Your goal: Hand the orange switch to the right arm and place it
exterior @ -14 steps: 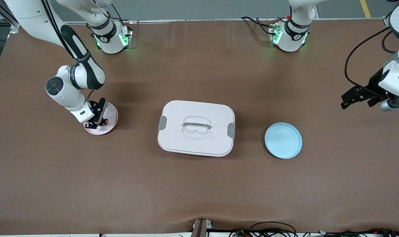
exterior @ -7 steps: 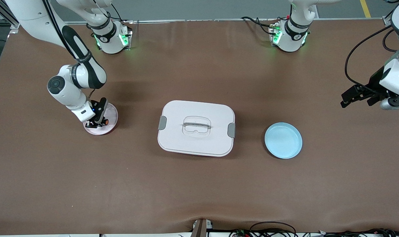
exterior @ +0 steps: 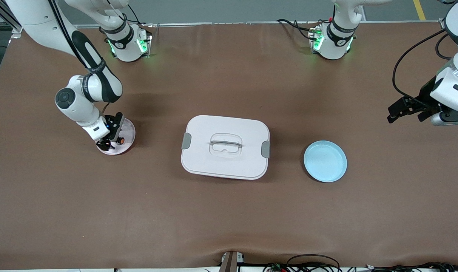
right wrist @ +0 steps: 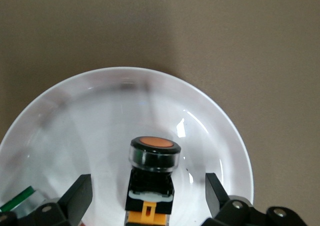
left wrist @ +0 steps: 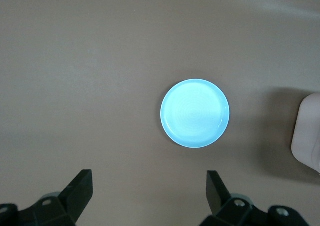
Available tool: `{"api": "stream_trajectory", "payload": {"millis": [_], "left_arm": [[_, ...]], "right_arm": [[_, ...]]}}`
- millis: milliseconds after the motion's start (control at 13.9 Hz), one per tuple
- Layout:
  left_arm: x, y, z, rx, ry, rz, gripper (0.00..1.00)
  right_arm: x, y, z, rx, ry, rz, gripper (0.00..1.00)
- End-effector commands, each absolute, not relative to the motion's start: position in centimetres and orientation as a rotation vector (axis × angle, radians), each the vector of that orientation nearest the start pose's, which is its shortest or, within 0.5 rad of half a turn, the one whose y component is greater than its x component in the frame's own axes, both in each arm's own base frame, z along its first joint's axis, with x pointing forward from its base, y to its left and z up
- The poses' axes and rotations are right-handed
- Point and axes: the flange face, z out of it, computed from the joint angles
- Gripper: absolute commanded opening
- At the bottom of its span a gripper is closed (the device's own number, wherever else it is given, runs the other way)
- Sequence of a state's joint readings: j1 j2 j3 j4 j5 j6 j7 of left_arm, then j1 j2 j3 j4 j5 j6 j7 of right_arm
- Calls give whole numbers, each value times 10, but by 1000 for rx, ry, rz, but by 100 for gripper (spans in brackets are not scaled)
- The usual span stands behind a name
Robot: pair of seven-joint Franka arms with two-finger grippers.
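Switch: the orange switch point(right wrist: 151, 178) lies on the pink plate point(exterior: 127, 130), orange round end point(exterior: 121, 140) showing, black body with an orange tab at its base. It sits between the right gripper's fingers with a clear gap on each side; neither finger touches it.
Right gripper: the right gripper point(exterior: 110, 136) is low over the pink plate, jaws spread wide, one finger point(right wrist: 75, 198) on each side of the switch, holding nothing.
Pink plate: on the table toward the right arm's end, partly covered by the right arm's wrist in the front view. A small green-marked piece point(right wrist: 15, 198) shows at the plate's edge; what it is cannot be told.
Left gripper: the left gripper point(exterior: 405, 109) hangs in the air over bare table at the left arm's end, jaws wide apart, empty. This arm waits.
Blue plate: the blue plate point(exterior: 325, 161) is empty, near the box, well apart from the left gripper.
Box: a white lidded box point(exterior: 225, 147) with grey latches and a handle stands mid-table between the two plates.
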State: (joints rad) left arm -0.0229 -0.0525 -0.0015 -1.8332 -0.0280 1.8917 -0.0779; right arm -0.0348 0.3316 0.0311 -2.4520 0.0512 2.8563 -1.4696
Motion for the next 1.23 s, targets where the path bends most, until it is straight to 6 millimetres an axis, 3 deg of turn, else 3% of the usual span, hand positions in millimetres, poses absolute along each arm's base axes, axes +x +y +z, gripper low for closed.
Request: {"api": "stream_trajectory", "payload": {"millis": [0, 361, 649, 1155], "left_arm": [[555, -19, 559, -3171, -82, -160, 100], [550, -16, 569, -3171, -67, -158, 100], [542, -16, 596, -3171, -56, -156, 100], [519, -25, 634, -3171, -32, -122, 100]], "right_arm": [[500, -5, 185, -2406, -2041, -80, 100], [520, -4, 236, -2428, -1884, 57, 100], [550, -6, 311, -2517, -1604, 239, 100], [571, -11, 447, -2860, -1164, 326, 100]]}}
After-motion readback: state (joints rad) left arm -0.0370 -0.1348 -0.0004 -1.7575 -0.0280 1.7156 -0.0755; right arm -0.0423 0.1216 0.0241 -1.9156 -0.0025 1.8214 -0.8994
